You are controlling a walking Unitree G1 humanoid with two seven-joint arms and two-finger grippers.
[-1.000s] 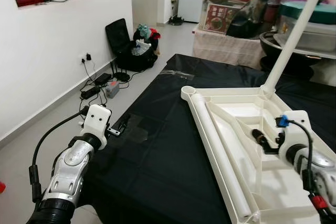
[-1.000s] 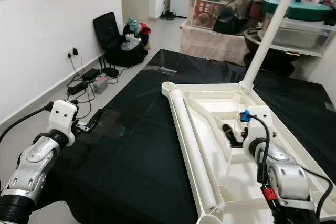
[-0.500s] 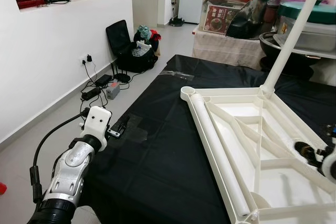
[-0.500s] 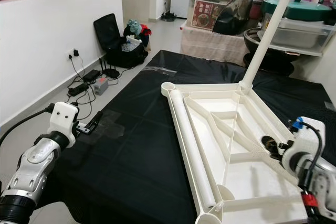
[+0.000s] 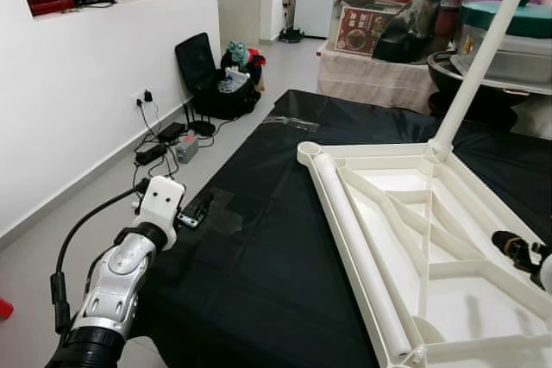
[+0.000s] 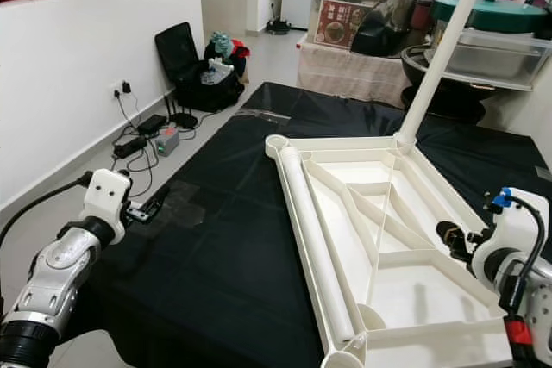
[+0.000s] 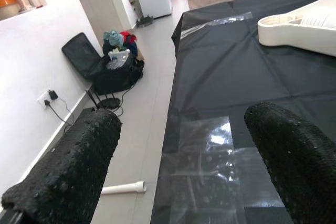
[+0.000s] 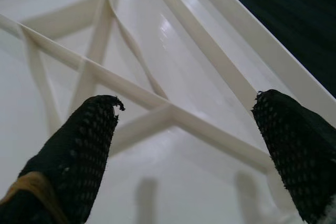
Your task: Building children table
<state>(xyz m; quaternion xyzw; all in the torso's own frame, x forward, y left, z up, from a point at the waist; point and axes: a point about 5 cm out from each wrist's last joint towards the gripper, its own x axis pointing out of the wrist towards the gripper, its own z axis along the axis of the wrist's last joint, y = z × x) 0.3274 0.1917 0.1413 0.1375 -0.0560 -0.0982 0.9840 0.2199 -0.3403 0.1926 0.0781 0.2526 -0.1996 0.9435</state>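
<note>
Grippers both hold their fingers apart: left gripper (image 7: 178, 166) over the black sheet's (image 5: 267, 247) left edge, right gripper (image 8: 189, 145) above the upturned white tabletop (image 6: 379, 239) lying on the sheet. One leg (image 6: 435, 62) stands upright at its far corner.

counted on the black sheet (image 5: 259, 247):
one upturned white tabletop (image 6: 405, 286), one standing leg (image 6: 435, 58), one loose leg (image 6: 315, 247), two grippers.
</note>
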